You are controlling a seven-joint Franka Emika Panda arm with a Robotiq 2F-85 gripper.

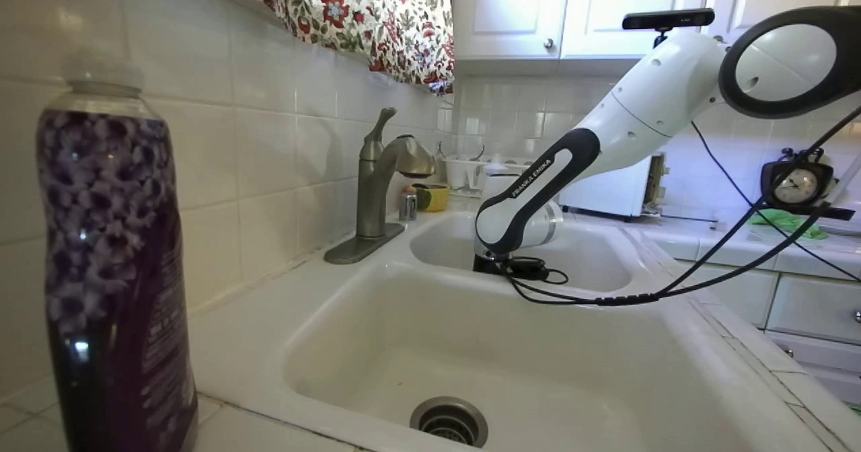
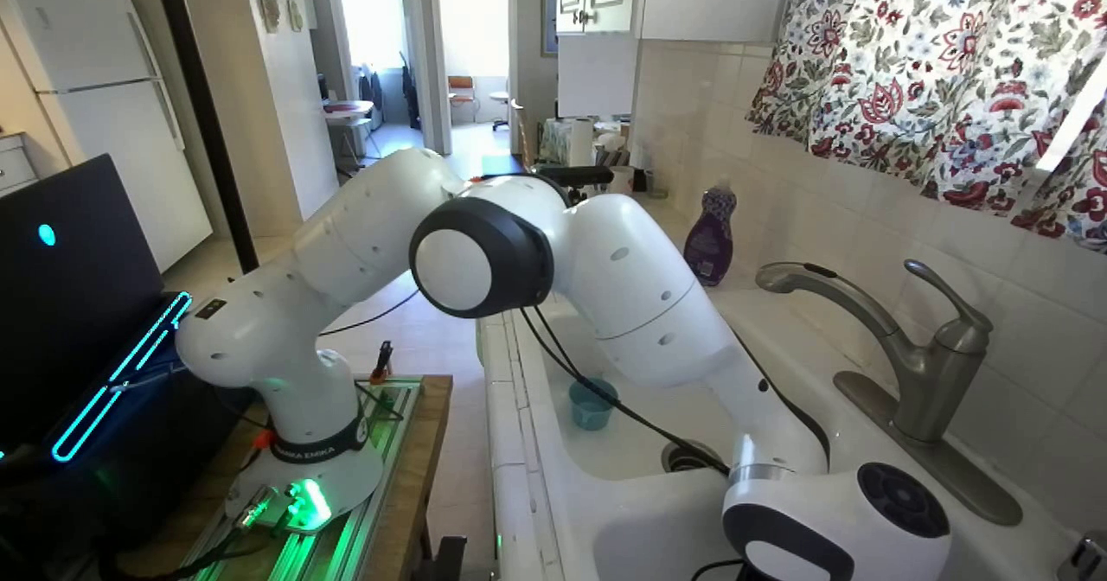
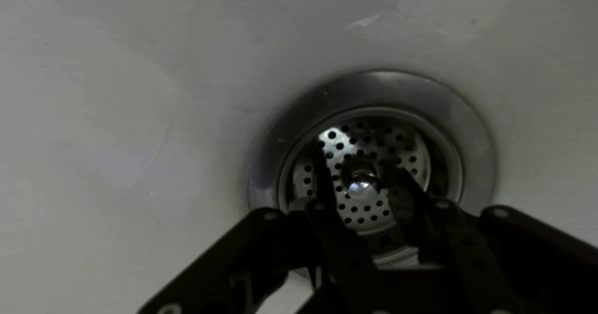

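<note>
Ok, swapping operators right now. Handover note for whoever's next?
Gripper: open, holding nothing; in the wrist view its fingers stand apart, either side of the knob on the strainer.
Things: the strainer sits inside the metal drain of the basin that the arm reaches down into.
Done: knob lies between the fingers as the wrist view shows it.
Left: no grip made yet, strainer not lifted. Fingertip height against the knob: can't tell.
Watch the black cables hanging in a loop from the arm.
</note>
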